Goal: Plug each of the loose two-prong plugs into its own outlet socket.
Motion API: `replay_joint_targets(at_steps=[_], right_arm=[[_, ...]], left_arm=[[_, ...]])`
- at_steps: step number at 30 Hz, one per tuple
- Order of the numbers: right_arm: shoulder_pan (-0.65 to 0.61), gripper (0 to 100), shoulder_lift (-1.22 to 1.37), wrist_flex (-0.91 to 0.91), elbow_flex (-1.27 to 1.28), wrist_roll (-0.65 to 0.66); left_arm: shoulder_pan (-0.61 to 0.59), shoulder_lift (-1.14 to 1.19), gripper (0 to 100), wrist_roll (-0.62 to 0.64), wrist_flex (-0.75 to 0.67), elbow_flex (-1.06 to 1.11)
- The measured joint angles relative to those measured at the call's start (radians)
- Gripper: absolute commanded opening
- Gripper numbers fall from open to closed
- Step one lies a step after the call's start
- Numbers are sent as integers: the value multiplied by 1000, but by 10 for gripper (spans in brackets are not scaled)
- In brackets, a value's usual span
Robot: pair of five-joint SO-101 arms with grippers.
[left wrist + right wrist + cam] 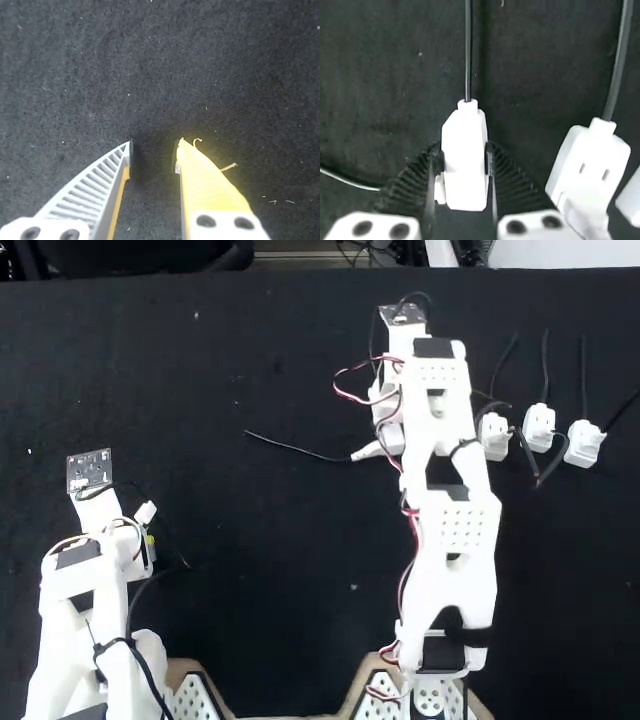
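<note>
My right gripper [464,150] is shut on a white plug [465,165] whose black cord [468,50] runs straight away from it; its prongs are hidden. Beside it lies a white outlet socket [592,162] with two slots facing up and its own cord. In the high view the right arm stretches up the table, with its gripper [386,428] left of a row of three white sockets [494,435], [540,427], [585,443]. My left gripper [152,150] is open over bare black mat, and its arm [85,570] sits at the near left.
A thin wire [290,447] trails left across the black mat [250,360] from a small white connector [365,452] by the right gripper. The sockets' cords [545,360] run toward the far edge. Another white piece [631,200] touches the view's edge.
</note>
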Motion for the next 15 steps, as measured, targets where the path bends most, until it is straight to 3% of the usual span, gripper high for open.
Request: replay_joint_targets(at_steps=[6,15], right_arm=[[3,173,20,117,-115,-61],[0,64,20,273,-342,-38]], left_arm=[[0,0,159,0,0,0],[0,0,159,0,0,0]])
